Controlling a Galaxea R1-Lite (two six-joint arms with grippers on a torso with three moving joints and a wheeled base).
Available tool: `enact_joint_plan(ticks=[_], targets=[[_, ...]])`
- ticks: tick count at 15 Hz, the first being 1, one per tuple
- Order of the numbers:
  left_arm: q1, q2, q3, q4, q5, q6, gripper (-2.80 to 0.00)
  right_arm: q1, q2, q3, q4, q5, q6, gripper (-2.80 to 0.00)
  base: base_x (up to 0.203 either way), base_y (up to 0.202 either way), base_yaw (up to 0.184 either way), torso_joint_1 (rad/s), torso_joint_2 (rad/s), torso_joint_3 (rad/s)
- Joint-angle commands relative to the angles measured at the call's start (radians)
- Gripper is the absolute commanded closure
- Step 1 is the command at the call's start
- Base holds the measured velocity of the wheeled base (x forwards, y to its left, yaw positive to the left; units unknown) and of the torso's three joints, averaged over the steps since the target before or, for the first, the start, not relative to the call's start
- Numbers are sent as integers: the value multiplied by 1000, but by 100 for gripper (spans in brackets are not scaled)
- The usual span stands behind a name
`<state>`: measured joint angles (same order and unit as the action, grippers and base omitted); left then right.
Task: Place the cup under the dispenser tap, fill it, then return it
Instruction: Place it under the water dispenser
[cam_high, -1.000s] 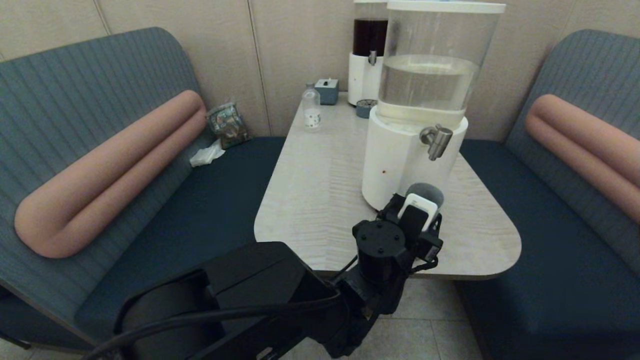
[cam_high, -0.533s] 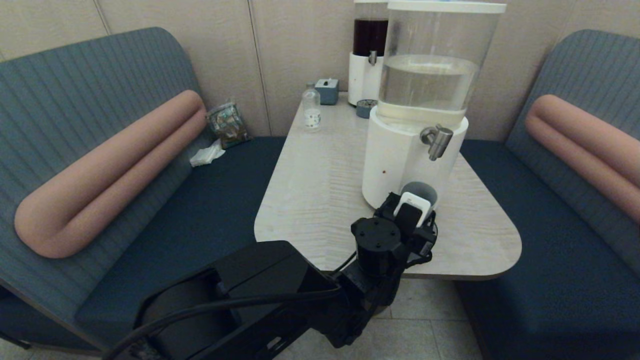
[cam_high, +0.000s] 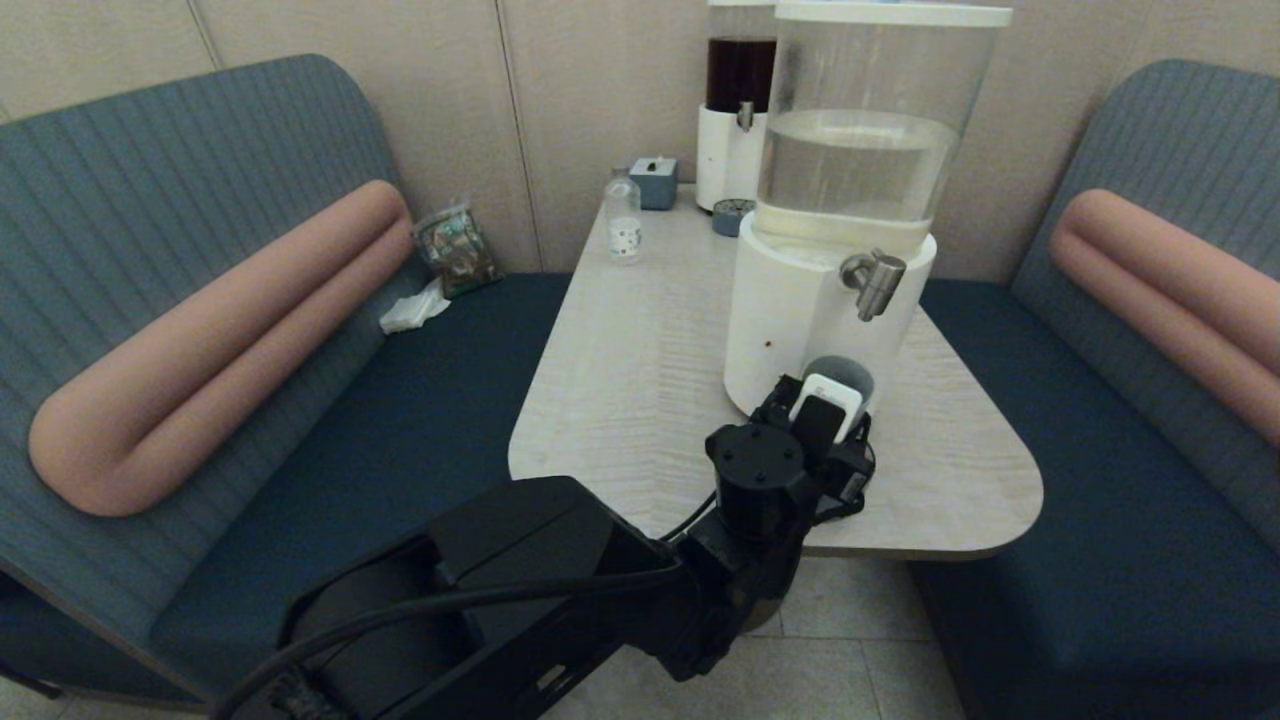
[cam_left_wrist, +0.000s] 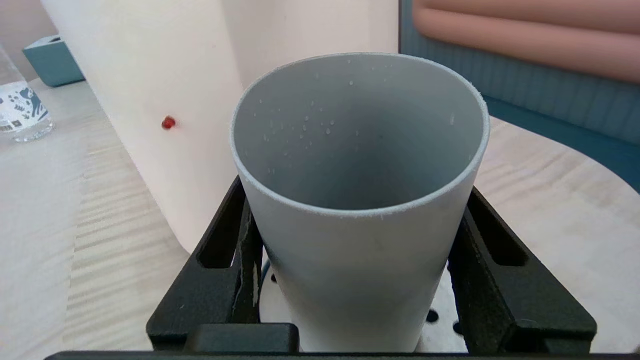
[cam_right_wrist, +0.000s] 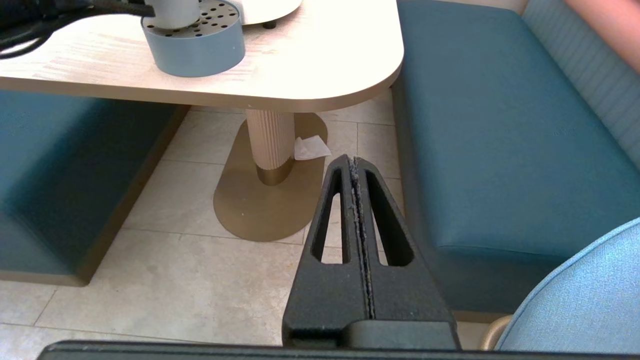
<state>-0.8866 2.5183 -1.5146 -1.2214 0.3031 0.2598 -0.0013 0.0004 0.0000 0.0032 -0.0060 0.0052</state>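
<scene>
The left gripper (cam_left_wrist: 350, 280) is clamped on the cup (cam_left_wrist: 357, 200), its two black fingers (cam_left_wrist: 230, 260) pressed against opposite sides of the grey-blue wall. The cup stands upright on the perforated drip tray (cam_right_wrist: 195, 37), close against the white base (cam_high: 800, 310) of the large dispenser and below the dispenser tap (cam_high: 875, 282). In the left wrist view the cup's inside shows only scattered droplets on the wall; its bottom is shaded and no water level can be made out.

The large dispenser's clear tank (cam_high: 860, 130) is roughly half full of clear liquid. Behind it stands a slimmer dispenser (cam_high: 738, 100) with a dark liquid in its tank, and a second small tray (cam_high: 732, 215) in front of it. A small clear bottle (cam_high: 623, 222) with a white label stands farther back on the table (cam_high: 640, 380), near a little blue-grey box (cam_high: 654, 182).

The right gripper (cam_right_wrist: 356, 200) hangs low beside the table over the tiled floor, its fingers pressed fully together with nothing between them.
</scene>
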Motion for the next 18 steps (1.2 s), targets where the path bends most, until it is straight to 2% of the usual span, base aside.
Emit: enact_joint_plan(ticks=[1,11,18], targets=[[0,-1,-24,6,3,2,0,0,1,0,0,0,1,0,0,0,0,0,0,0],[12,45,-112,53,2,4,0,1,1,0,0,0,0,0,0,0,0,0,0,0],[15,50,-119,68,2,4,0,0,1,0,0,0,0,0,0,0,0,0,0,0]])
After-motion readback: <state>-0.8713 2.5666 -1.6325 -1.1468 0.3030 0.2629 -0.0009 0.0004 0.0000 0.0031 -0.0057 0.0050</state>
